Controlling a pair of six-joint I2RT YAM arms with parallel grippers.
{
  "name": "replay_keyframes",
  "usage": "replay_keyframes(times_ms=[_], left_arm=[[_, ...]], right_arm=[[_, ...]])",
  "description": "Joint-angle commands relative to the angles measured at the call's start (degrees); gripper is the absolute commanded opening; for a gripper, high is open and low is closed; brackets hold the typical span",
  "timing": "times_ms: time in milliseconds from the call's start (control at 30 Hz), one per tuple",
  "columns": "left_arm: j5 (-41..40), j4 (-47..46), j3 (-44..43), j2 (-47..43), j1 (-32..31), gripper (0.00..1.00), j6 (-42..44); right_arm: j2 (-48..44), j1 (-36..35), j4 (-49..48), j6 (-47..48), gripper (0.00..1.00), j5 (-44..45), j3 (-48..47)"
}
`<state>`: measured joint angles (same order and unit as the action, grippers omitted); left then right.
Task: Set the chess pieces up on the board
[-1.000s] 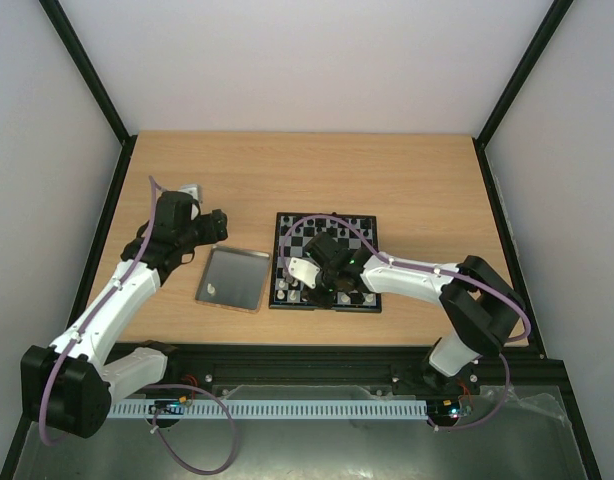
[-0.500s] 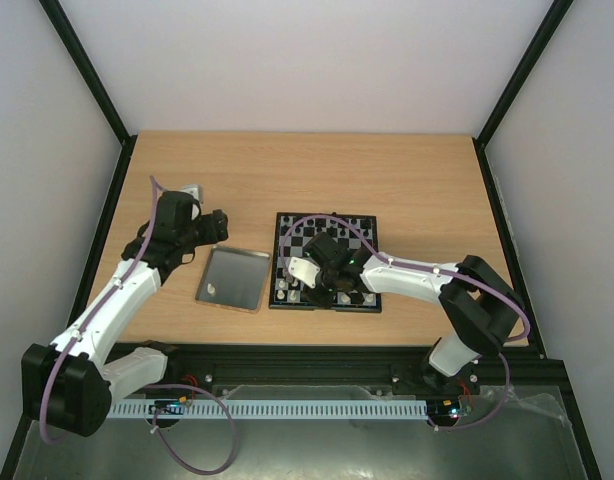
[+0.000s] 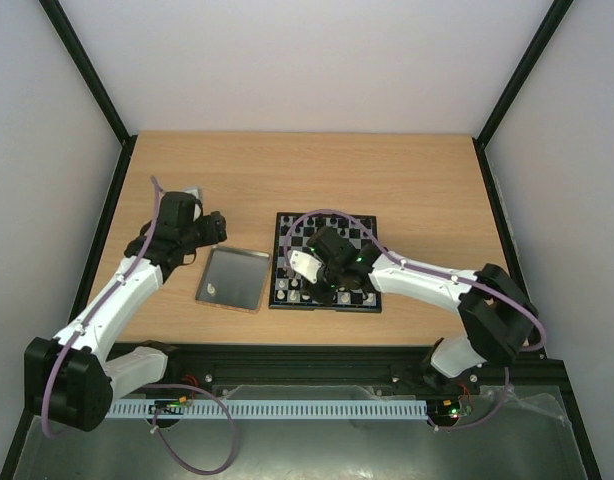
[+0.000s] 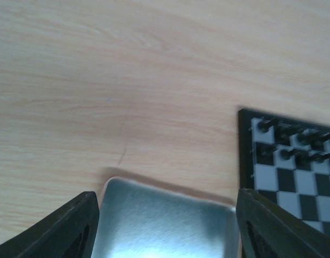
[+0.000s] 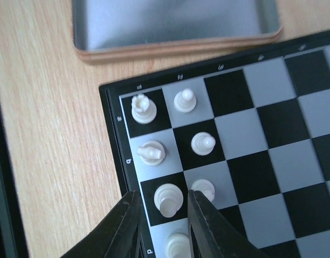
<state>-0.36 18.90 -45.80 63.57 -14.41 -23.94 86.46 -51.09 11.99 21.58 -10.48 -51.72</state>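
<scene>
Right gripper (image 5: pixel 163 196) low over near-left corner of small black-and-grey checkered chessboard (image 5: pixel 112 134). Jaws narrowly parted astride tiny cream plastic chess piece (image 5: pixel 167 200), which stands free on edge square. Placement judged done. Left gripper (image 4: pixel 165 215) gaping, empty, parked over dark-grey metal tray (image 4: pixel 154 185), probably to keep board clear.

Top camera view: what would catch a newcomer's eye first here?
The black-and-grey chessboard mid-table, with the right gripper low over its near-left corner, jaws straddling a white piece among a few others. Left of it, a shiny metal tray lies by the open left gripper.
</scene>
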Motion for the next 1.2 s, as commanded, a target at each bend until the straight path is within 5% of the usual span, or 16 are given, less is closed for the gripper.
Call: replay_keyframes(times_ms=[0, 300, 567, 767, 1167], left_arm=[[-3.94, 9.93, -0.75, 2.86, 0.45, 0.68, -6.66], [1.79, 23.1, 0.79, 5.22, 0.24, 0.45, -5.89], [-1.23, 29.29, -3.22, 13.0, -2.4, 0.37, -1.98], [-4.02, 30.47, -4.98, 18.65, -5.23, 0.32, -2.28], [-4.82, 29.27, -4.73, 24.92, -7.65, 0.17, -2.58]], right_arm=[[-6.52, 0.66, 4.51, -1.19, 0.27, -0.27, -2.23], [-18.88, 6.84, 1.55, -4.17, 0.31, -1.51, 4.86], [-22.64, 8.1, 0.24, -3.72, 0.31, 2.68, 6.19], [-26.4, 12.38, 5.73, -5.82, 0.32, -0.68, 3.4], [-29.87, 17.13, 1.78, -6.32, 0.34, -1.22, 10.39]])
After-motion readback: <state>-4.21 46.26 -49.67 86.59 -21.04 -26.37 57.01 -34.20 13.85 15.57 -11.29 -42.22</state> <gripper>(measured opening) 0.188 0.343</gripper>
